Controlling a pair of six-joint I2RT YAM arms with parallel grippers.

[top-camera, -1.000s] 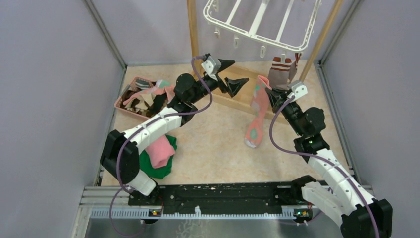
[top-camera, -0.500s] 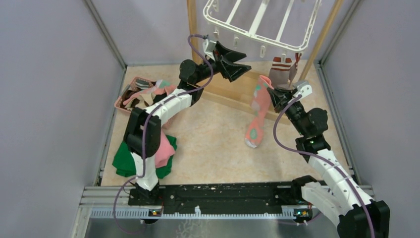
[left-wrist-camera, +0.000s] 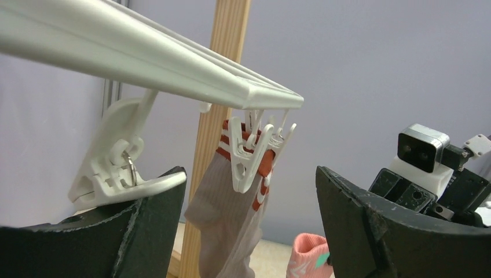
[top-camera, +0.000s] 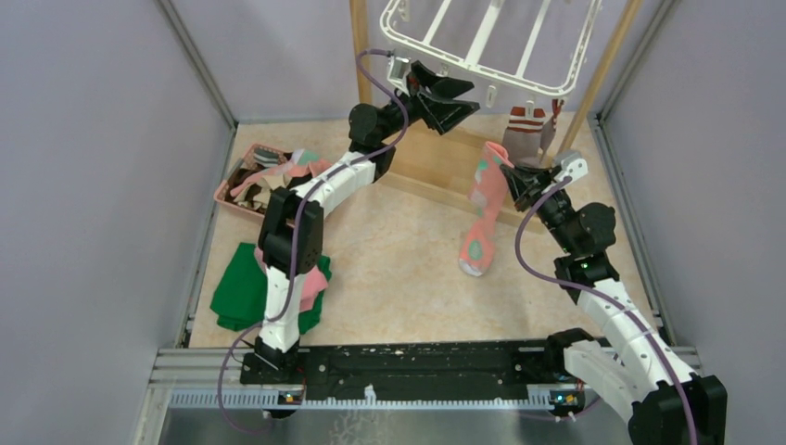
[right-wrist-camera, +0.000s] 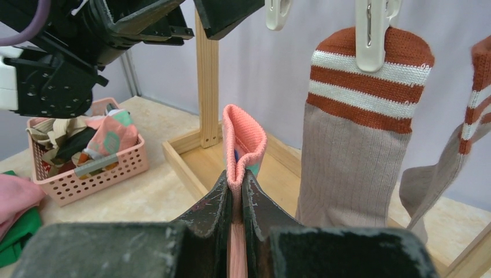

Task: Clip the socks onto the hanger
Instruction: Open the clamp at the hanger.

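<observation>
Left wrist view shows the danger: the free clip (left-wrist-camera: 116,168) dangles from a small ring under the hanger (left-wrist-camera: 173,63), so a squeeze landing off-centre would likely swing it aside rather than open it; the hanger itself may sway, and the pink sock (top-camera: 482,209) could miss the clip's mouth or slip, since only a thin fold of cuff is pinched. The left gripper (top-camera: 468,100) stands wide apart, holding nothing, one of its fingers (left-wrist-camera: 87,243) touching that clip from below; the right gripper (right-wrist-camera: 236,185) is clamped on the pink cuff, the sock drooping toward the table, right of centre, beside the striped sock (right-wrist-camera: 359,133) already clipped; more socks lie in the basket (top-camera: 232,199) at far left.
</observation>
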